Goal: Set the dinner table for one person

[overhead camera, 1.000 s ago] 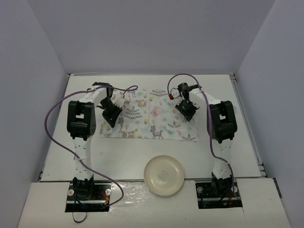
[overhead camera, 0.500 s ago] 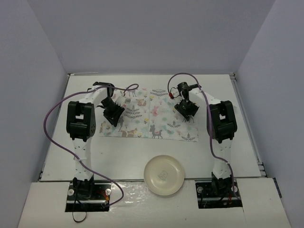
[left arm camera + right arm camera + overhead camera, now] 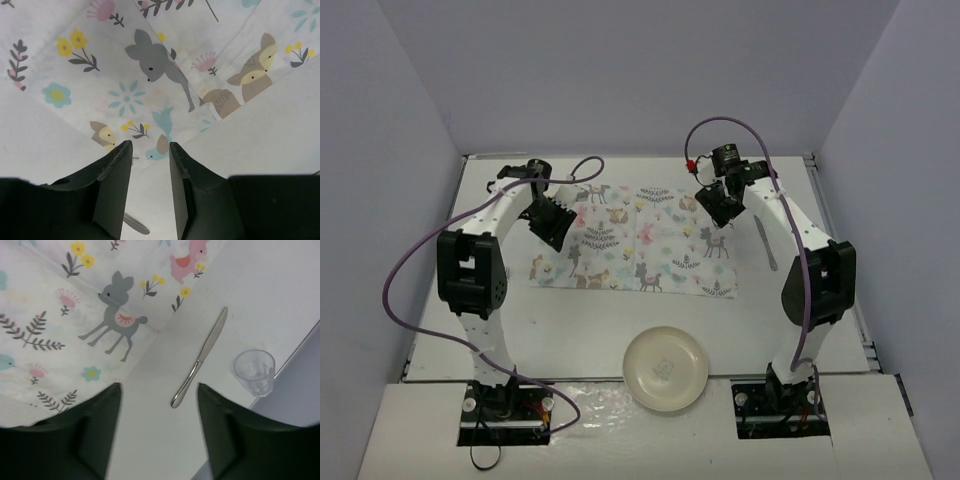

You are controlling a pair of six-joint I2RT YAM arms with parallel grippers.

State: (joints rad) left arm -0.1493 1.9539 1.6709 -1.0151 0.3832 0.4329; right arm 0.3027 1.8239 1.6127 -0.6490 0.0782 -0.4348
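Observation:
The dinner table (image 3: 590, 320) is a white top with a patterned placemat (image 3: 640, 240) spread flat across its middle. My left gripper (image 3: 554, 228) hangs over the mat's left end. In the left wrist view it (image 3: 150, 145) is open, with the cloth (image 3: 150, 60) and bare table under the gap. My right gripper (image 3: 719, 210) hovers over the mat's far right corner. Seen from the right wrist it (image 3: 159, 385) is wide open and holds nothing, and the mat's corner (image 3: 75, 315) lies below it.
A cream plate (image 3: 666, 368) sits at the near edge between the arm bases. A silver knife (image 3: 763, 235) (image 3: 200, 357) lies right of the mat, with a clear cup (image 3: 255, 372) beside it near the table's edge. A grey utensil tip (image 3: 135, 223) shows under the left fingers.
Both grippers have opened and let go of the placemat. Both have moved toward the far side with the arms stretched out. The mat now lies flat.

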